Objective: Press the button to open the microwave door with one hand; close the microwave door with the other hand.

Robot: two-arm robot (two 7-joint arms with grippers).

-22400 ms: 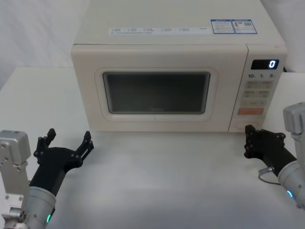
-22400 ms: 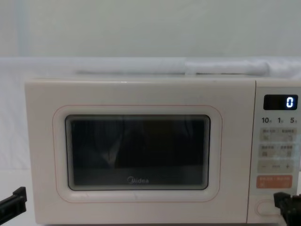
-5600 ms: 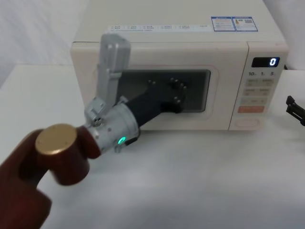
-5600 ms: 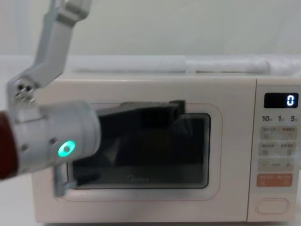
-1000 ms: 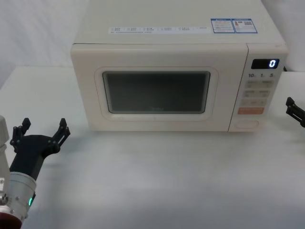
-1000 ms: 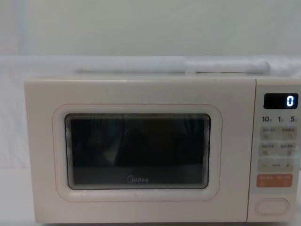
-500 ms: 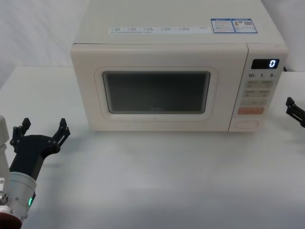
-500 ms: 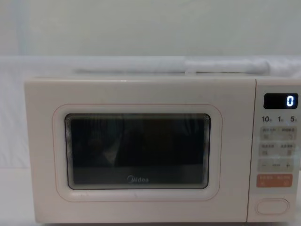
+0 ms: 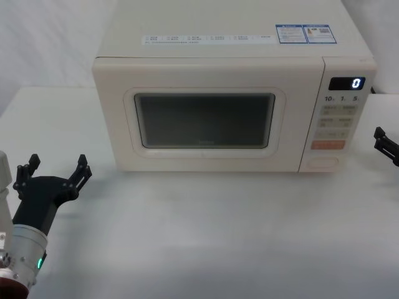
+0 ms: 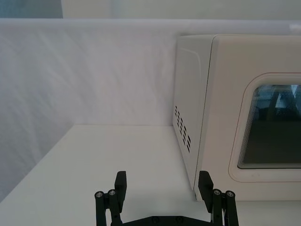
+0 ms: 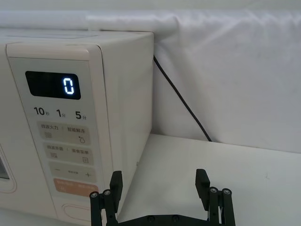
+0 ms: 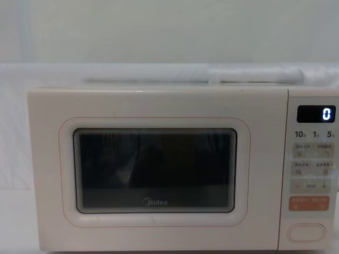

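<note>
While black left gripper (image 9: 53, 171) sits lower left, fingers spread, empty, black right gripper (image 11: 160, 184) likewise gapes empty beside cream boxy microwave (image 9: 230, 106); cream windowed door (image 12: 156, 169) shut, centre frame. Risk: stray reach nudging oval cream button (image 12: 306, 232), lower right, reopening door.

The right gripper (image 9: 386, 145) is cut by the head view's edge at 3 o'clock; only a black tip is seen, so the jaws' spacing cannot be judged there. The microwave (image 12: 159, 169) is clipped at 3 o'clock in the chest view, and its foot on the worktop (image 9: 206, 230) is lost below the frame. The button (image 11: 82, 211) is partly hidden by a gripper finger in the right wrist view. The keypad labels (image 9: 335, 118) are too small to be read in the head view. The cable (image 11: 181, 101) is hidden behind the casing at its upper end.
</note>
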